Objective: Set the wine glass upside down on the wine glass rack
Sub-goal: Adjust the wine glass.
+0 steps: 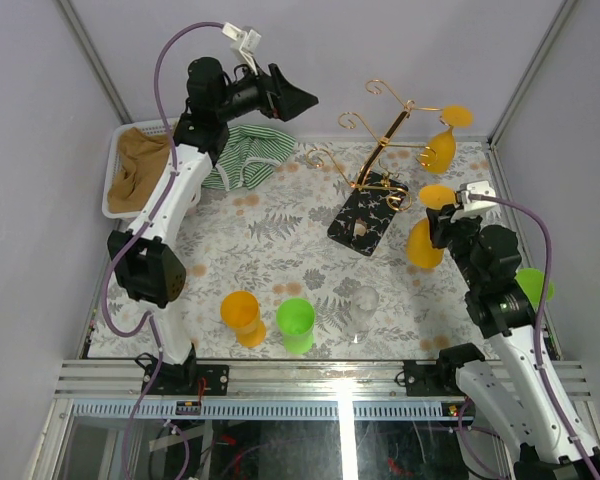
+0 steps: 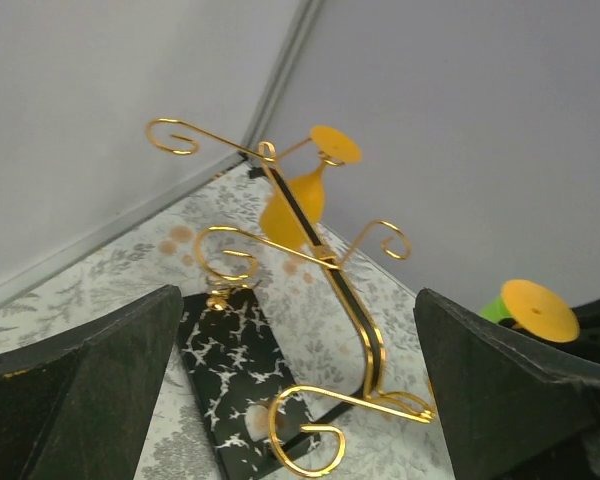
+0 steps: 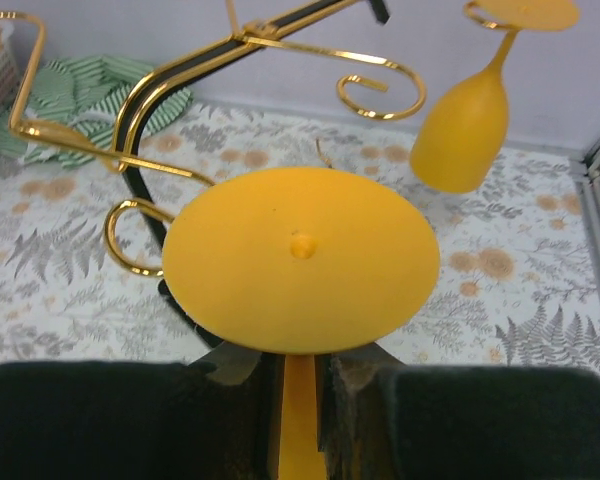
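Observation:
The gold wire wine glass rack (image 1: 385,140) stands on its black floral base (image 1: 368,212) at the back right; one orange wine glass (image 1: 441,148) hangs upside down on a far arm. My right gripper (image 1: 445,222) is shut on the stem of a second orange wine glass (image 1: 423,245), held foot up just right of the base. In the right wrist view the gripper (image 3: 298,385) pinches the stem under the round foot (image 3: 300,258), near a low hook of the rack (image 3: 130,235). My left gripper (image 1: 302,100) is open and empty, raised at the back left, facing the rack (image 2: 320,260).
An orange cup (image 1: 242,315), a green cup (image 1: 296,322) and a clear glass (image 1: 365,300) stand near the front edge. A green wine glass (image 1: 532,283) sits by my right arm. A white basket (image 1: 115,165) with brown cloth and a green striped cloth (image 1: 245,155) lie at the back left.

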Robot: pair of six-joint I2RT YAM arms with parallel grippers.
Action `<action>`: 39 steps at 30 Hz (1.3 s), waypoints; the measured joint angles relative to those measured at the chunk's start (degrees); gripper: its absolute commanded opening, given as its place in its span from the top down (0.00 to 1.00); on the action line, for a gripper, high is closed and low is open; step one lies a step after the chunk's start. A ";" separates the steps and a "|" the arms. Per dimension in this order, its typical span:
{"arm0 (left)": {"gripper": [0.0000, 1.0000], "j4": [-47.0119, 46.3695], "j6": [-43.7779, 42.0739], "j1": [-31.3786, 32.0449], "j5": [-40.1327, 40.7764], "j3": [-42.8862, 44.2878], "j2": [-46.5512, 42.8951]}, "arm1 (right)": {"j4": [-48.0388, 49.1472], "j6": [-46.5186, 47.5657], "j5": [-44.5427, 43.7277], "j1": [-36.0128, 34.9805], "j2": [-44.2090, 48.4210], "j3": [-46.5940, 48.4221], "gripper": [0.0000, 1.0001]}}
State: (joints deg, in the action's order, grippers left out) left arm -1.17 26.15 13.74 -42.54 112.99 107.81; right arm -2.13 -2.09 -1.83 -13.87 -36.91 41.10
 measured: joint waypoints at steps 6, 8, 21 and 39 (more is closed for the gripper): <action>0.00 -0.09 3.76 1.90 -6.60 0.17 -0.90 | -7.39 1.49 3.93 0.00 0.46 3.04 1.00; 0.00 -0.04 4.90 2.84 -8.02 0.17 -1.18 | -8.85 2.45 4.98 0.00 0.90 4.31 1.00; 0.00 -0.13 9.92 8.48 -11.85 -4.11 -4.52 | -14.12 11.08 10.47 0.00 -3.02 17.81 1.00; 0.00 -5.68 3.15 13.22 -6.45 -9.60 -9.97 | -10.12 12.92 16.94 0.00 -10.97 25.38 1.00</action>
State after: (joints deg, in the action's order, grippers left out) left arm -6.85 29.30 26.96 -48.99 103.39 97.84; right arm -12.25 10.83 15.11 -13.87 -47.88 66.48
